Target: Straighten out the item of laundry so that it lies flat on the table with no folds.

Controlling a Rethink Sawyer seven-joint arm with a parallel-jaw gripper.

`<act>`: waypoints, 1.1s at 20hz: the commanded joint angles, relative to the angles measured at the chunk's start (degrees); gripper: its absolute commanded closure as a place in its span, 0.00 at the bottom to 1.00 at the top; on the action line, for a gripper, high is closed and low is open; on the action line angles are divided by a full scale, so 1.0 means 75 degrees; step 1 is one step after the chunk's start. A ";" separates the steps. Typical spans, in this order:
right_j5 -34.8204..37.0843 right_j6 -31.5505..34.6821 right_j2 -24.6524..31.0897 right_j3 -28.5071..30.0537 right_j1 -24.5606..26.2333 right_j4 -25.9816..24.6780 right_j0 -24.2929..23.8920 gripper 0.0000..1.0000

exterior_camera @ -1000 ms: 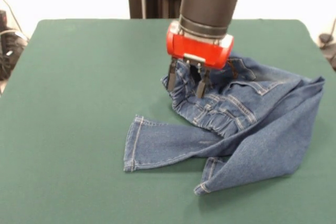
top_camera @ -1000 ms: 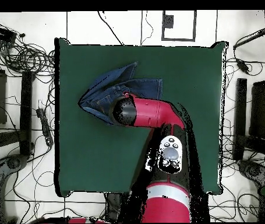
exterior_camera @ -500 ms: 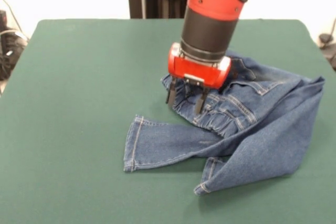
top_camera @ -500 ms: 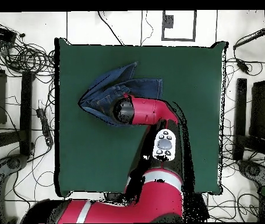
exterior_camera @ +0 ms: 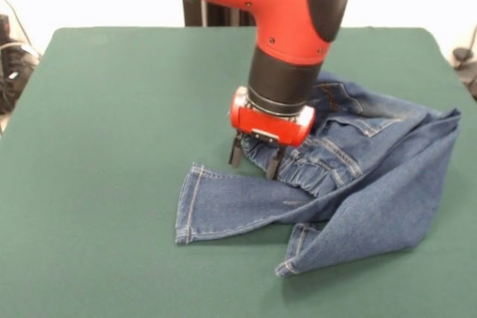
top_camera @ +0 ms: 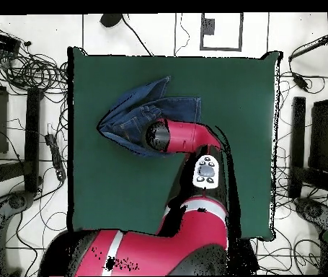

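Note:
The item of laundry [exterior_camera: 365,184] is a small pair of blue jeans, crumpled on the right half of the green table [exterior_camera: 112,109]. One leg runs left to a hem, and the other is folded over at the front right. The gathered waistband bunches up in the middle. My gripper [exterior_camera: 254,161] is open, low at the waistband's left end, with its two dark fingers [exterior_camera: 235,156] straddling the bunched cloth. From overhead, the jeans [top_camera: 134,115] lie at the table's [top_camera: 231,94] upper left, and the red arm [top_camera: 184,137] hides the gripper.
Tangled cables [top_camera: 29,68] and black stands [top_camera: 32,137] lie on the floor to the left of the table in the overhead view. More equipment [top_camera: 298,144] stands on its right. The arm's large red body [top_camera: 159,252] covers the table's lower edge.
The gripper has come down and shifted a little left and nearer the camera, from above the waistband to low at its end. It stayed open. The jeans have hardly moved.

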 commanded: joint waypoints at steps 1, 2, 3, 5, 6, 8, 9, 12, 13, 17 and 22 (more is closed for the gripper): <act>0.1645 -0.0569 0.0896 0.0090 0.0286 -0.0297 -0.0344 0.00; 0.1722 -0.0644 0.0964 0.0117 0.0238 -0.0302 -0.0400 0.00; 0.1844 -0.0804 0.1107 0.0229 0.0128 -0.0300 -0.0535 0.00; 0.2039 -0.0927 0.1185 0.0310 -0.0067 -0.0325 -0.0626 0.00; 0.2133 -0.0992 0.1204 0.0335 -0.0181 -0.0353 -0.0657 0.00; 0.2351 -0.1052 0.1234 0.0465 -0.0451 -0.0378 -0.0705 0.00; 0.2359 -0.1087 0.1223 0.0531 -0.0631 -0.0426 -0.0704 0.00; 0.2522 -0.1100 0.1326 0.0695 -0.0972 -0.0439 -0.0767 0.00; 0.2565 -0.1092 0.1374 0.0764 -0.1070 -0.0432 -0.0792 0.00; 0.2061 -0.0660 0.1456 0.1220 -0.1293 -0.0534 -0.0786 0.00; 0.1042 0.0548 0.1408 0.1570 -0.1439 -0.0275 -0.0624 0.00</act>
